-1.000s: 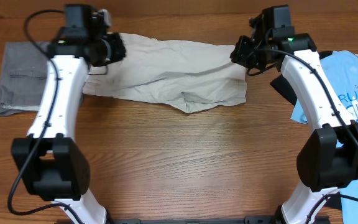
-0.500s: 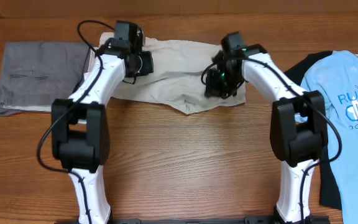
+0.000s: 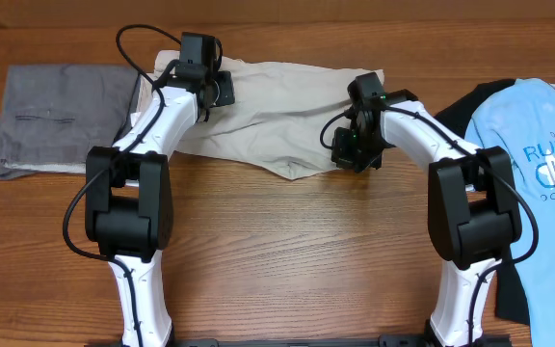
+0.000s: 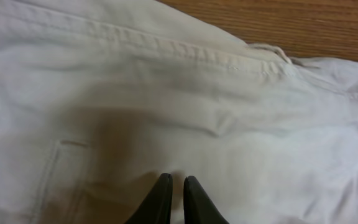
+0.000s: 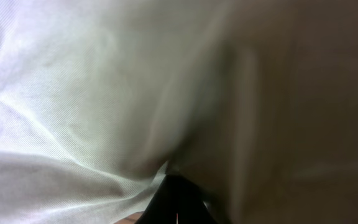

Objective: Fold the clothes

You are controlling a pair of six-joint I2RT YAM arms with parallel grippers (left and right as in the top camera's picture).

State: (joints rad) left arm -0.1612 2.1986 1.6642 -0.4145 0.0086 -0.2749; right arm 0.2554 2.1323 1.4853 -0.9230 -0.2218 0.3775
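A beige garment, crumpled, lies across the far middle of the wooden table. My left gripper hovers over its left part. In the left wrist view its fingers are almost together with nothing between them, just above the cloth near a stitched hem and a pocket seam. My right gripper is at the garment's lower right edge. In the right wrist view its fingers are closed, with a fold of the beige cloth gathered at the tips.
A folded grey garment lies at the far left. A light blue printed T-shirt lies on a black garment at the right edge. Bare wood table spans the front.
Both arms swung inward from the outer ends of the garment. The left gripper now sits over its upper left. The right gripper has shifted to its lower right edge, where the cloth is gathered.
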